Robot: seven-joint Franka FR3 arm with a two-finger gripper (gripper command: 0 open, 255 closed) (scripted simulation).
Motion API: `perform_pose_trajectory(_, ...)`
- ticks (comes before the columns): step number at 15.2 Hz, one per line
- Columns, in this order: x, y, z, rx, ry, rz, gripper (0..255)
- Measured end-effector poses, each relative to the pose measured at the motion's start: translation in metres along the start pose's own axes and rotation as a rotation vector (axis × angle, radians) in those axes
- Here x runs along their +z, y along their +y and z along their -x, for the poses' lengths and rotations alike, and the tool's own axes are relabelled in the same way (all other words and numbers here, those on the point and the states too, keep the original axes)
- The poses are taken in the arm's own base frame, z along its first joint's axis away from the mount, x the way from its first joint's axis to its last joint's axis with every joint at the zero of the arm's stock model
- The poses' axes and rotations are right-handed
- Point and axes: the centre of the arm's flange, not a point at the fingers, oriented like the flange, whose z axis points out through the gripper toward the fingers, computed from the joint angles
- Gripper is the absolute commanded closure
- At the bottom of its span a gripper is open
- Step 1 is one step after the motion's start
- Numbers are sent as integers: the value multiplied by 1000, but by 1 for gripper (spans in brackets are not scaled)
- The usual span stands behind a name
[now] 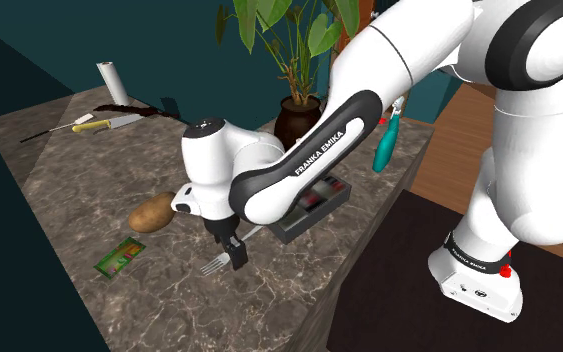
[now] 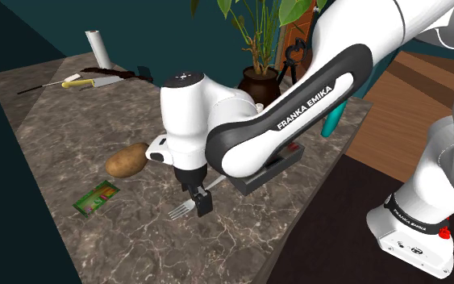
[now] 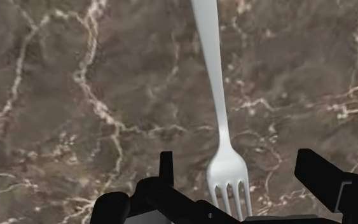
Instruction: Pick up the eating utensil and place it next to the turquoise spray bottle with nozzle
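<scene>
The claw [image 1: 234,257] is seen released, its fingers astride the fork [image 3: 228,168] without contact. The fork is laid flat on bare worktop [image 1: 79,170], well away from the edges.

Dark brown counter [image 1: 69,170] veined in cream; pale silver fork [image 1: 211,267]. Near the fork, tan potato [image 1: 152,213], green packet [image 1: 119,259], black box [image 1: 299,228]; farther off, turquoise bottle [image 1: 384,148].

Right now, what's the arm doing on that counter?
The Franka arm has its end effector low over the marbled counter, fingers open, straddling the tined end of a white fork. The fork lies flat, not gripped. The turquoise spray bottle is across the counter by the plant pot, partly behind the arm.
</scene>
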Motion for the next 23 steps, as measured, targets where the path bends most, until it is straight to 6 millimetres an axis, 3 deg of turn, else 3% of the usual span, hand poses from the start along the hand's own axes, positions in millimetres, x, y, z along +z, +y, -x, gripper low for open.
perform_pose_trajectory(4,1,0,0,0,0,0,0)
perform_pose_trajectory(5,1,0,0,0,0,0,255)
perform_pose_trajectory(16,-4,2,0,1,5,6,255)
perform_pose_trajectory(23,-36,1,-2,0,1,1,255)
